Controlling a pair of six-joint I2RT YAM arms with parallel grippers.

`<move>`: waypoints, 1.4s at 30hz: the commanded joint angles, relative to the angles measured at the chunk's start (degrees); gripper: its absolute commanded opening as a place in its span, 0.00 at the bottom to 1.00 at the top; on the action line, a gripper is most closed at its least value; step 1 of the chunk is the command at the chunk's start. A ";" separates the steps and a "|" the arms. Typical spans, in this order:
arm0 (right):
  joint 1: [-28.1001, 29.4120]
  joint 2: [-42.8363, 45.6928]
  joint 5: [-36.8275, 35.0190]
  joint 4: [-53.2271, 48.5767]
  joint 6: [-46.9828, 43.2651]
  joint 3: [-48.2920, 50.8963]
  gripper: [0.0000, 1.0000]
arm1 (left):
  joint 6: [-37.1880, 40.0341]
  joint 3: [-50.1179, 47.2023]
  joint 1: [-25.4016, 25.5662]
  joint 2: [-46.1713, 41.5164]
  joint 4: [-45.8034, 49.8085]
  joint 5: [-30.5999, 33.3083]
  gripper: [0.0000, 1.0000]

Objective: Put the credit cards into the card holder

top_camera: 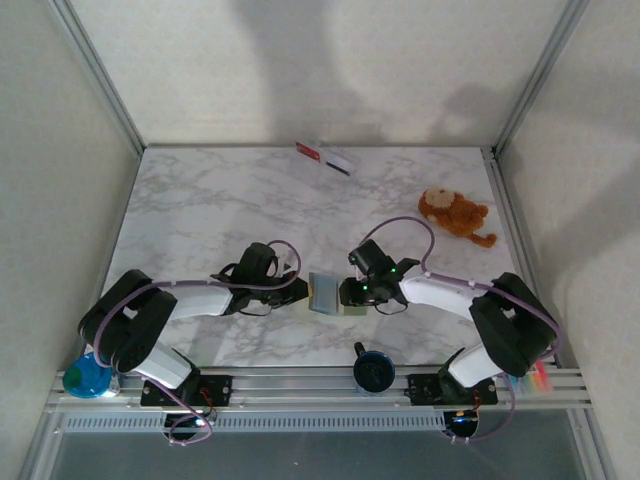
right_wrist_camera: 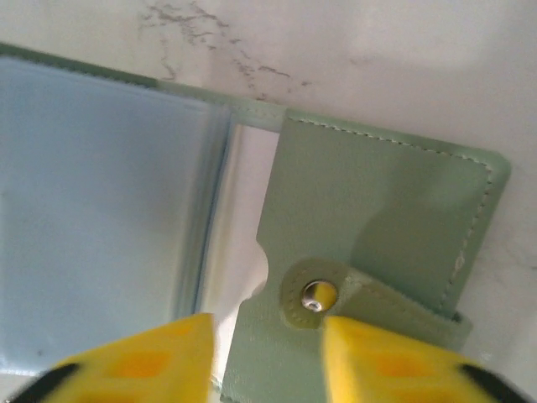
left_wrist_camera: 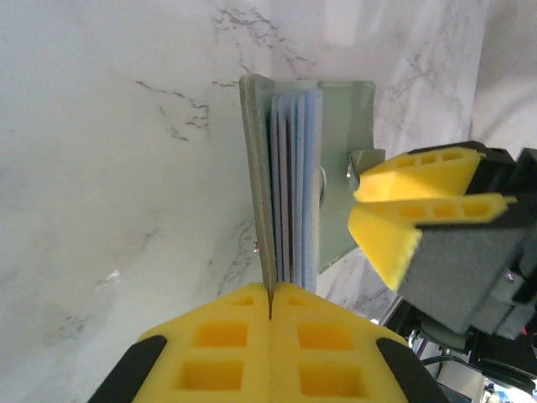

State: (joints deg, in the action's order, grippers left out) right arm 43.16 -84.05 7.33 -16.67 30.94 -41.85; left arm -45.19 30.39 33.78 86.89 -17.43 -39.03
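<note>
The grey-green card holder (top_camera: pixel 325 293) lies open near the front of the table, between my two grippers. My left gripper (top_camera: pixel 301 292) is shut on the edge of the holder's outer cover (left_wrist_camera: pixel 258 193), and the pale blue sleeves (left_wrist_camera: pixel 298 185) stand beside it. My right gripper (top_camera: pixel 350 295) is open, its yellow fingertips (right_wrist_camera: pixel 369 344) apart over the cover flap (right_wrist_camera: pixel 377 218) and its snap (right_wrist_camera: pixel 317 295). The credit cards lie far back by the wall, one red (top_camera: pixel 308 152) and one white (top_camera: pixel 339 162).
A brown plush monkey (top_camera: pixel 455 215) lies at the right back. A blue round object (top_camera: pixel 88 378) sits by the left arm's base, and a black round object (top_camera: pixel 373 368) stands on the front rail. Walls close in the left, right and back.
</note>
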 commanded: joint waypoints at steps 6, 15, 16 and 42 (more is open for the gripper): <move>2.57 14.11 -11.43 -9.50 -1.63 -1.03 0.81 | -1.04 0.38 1.33 -3.14 0.91 1.20 0.00; 7.09 10.07 -1.89 1.11 6.30 -1.78 0.80 | -1.77 1.40 2.91 -0.79 -0.12 1.80 0.00; 7.06 8.86 -2.71 0.85 6.16 -2.06 0.79 | -1.46 1.73 2.97 -0.80 0.59 1.97 0.00; 7.35 -0.74 -13.58 0.06 8.25 1.40 0.81 | -1.98 1.39 3.40 -2.75 0.98 2.40 0.00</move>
State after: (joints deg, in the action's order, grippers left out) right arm 49.93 -85.19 0.10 -12.19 37.67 -41.28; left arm -46.74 31.83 36.47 85.80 -15.81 -36.62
